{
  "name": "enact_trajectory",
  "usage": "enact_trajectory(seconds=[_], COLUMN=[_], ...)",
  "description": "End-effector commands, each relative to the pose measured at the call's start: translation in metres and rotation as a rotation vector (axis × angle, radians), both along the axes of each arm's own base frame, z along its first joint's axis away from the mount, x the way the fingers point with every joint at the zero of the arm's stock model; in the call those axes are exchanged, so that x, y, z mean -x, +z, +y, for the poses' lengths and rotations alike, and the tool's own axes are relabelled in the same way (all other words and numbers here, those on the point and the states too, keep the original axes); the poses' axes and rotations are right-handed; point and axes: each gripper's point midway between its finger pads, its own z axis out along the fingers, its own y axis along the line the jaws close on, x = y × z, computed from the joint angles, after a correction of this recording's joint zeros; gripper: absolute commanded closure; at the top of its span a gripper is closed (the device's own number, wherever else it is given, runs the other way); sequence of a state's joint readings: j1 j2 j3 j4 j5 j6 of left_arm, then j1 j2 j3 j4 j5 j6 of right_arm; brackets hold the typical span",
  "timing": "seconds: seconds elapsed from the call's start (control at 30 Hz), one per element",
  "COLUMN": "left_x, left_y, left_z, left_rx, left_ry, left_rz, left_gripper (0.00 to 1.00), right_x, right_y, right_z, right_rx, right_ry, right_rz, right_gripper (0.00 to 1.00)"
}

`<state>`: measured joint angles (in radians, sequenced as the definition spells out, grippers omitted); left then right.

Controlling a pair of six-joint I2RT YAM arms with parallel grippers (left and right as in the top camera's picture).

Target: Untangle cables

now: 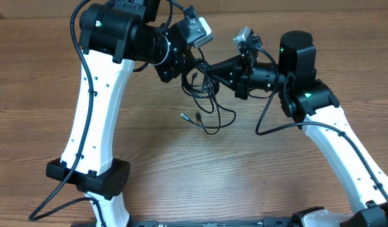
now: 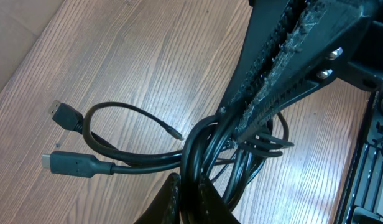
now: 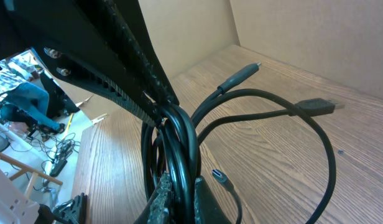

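Find the cables [image 1: 204, 96] bunched at the middle back of the counter [image 1: 181, 167], held up between the two arms as one tangled knot of thin black cords. Note the left gripper [image 1: 190, 65] reaching in from the left and the right gripper [image 1: 208, 68] from the right, tips nearly meeting over the bundle. In the left wrist view, see the left gripper [image 2: 188, 202] pressed together on several strands that run up between its two fingers [image 2: 168, 200]. See also the right gripper [image 2: 236, 121] coming down from the upper right, narrowed to a wedge and pinching the same knot at its tip. In the right wrist view, confirm the same from the other side: right gripper [image 3: 179, 200] clamped on the strands at the lower edge, left gripper [image 3: 155, 107] slanting in from the upper left and biting the bundle where the cords cross. Count loose loops fanning out of the knot below both grippers. Log the plug ends: a black flat plug [image 2: 59, 113], a longer plug with silver tip [image 2: 68, 164] just beside it, and a thin pin-like end [image 2: 173, 132] near the knot. Log one more small plug [image 1: 184, 116] left of the lowest loop, low over the wood. Cannot tell whether the loops touch the counter.
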<state>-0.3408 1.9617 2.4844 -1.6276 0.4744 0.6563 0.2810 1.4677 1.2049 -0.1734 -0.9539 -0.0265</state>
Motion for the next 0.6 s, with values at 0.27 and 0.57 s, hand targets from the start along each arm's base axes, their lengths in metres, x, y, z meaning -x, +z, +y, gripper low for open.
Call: enact_trajectory(seconds=[0.27, 0.57], left_x=[-0.001, -0.053], left_y=[0.009, 0.005], left_z=[0.001, 0.067], left_rx=[0.027, -0.076], left_ry=[0.102, 0.763], left_rz=[0.018, 0.004], left_gripper=[0.96, 0.96], right_x=[0.004, 0.005], right_y=[0.008, 0.007], right_z=[0.002, 0.002], right_rx=[-0.017, -0.015], right_ry=[0.033, 0.033], right_rz=[-0.021, -0.013], right_gripper=[0.96, 0.96])
